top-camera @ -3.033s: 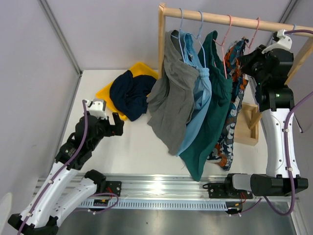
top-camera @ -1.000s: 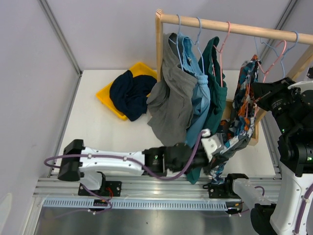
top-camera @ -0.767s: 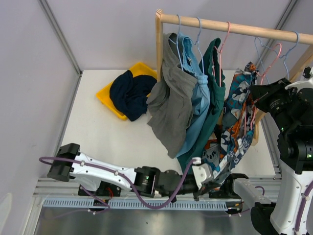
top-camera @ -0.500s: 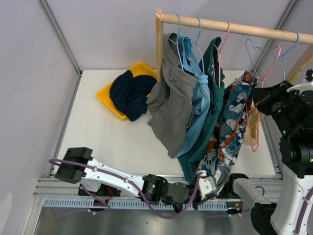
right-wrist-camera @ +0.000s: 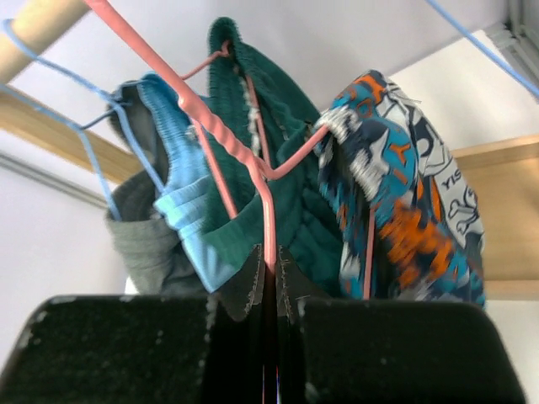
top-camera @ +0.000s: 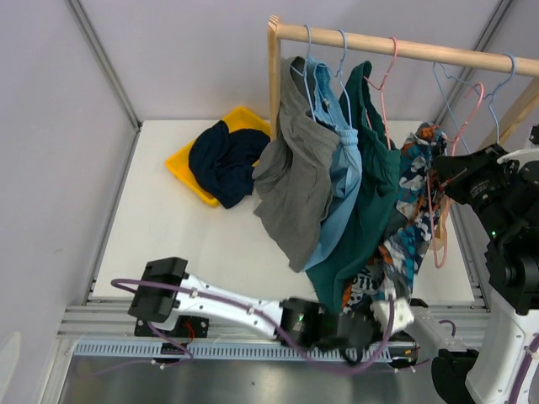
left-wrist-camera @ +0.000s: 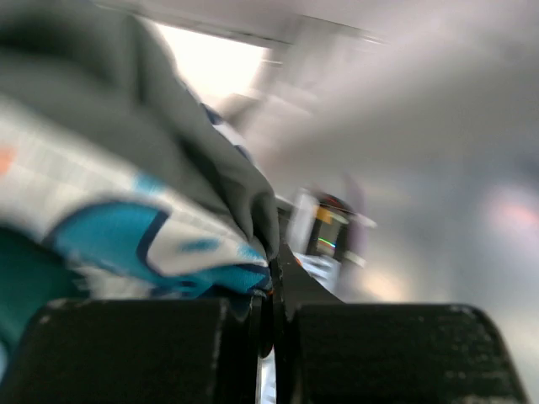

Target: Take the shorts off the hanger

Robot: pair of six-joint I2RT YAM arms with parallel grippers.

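A: Hanging from the wooden rail [top-camera: 404, 46], which shorts were seen?

B: Three pairs were seen hung close together under the rail's left half: the grey shorts [top-camera: 295, 183], the light blue shorts [top-camera: 344, 172] and the dark teal shorts [top-camera: 370, 220]. The cartoon-print shorts [top-camera: 402, 252] were draped below the rail's right half, with their waistband caught on one arm of a pink hanger [right-wrist-camera: 215, 126]. The navy shorts [top-camera: 223, 160] were found off the rail altogether, piled in a yellow tray [top-camera: 181, 162] on the table [top-camera: 185, 227], to the left of the rail's upright post.

A: How were the grippers found?

B: The right gripper [right-wrist-camera: 269, 268] was held just below the rail's right end, its fingers [right-wrist-camera: 126, 345] pinched closed on one of the pink hanger's wire arms. The left gripper [left-wrist-camera: 274, 288] was reached out well below the rail, by the table's near edge, its fingers [left-wrist-camera: 135, 345] clamped tight on the lower edge of the cartoon-print shorts.

A: Was the pink hanger's hook seen on the rail?

B: That could not be told.
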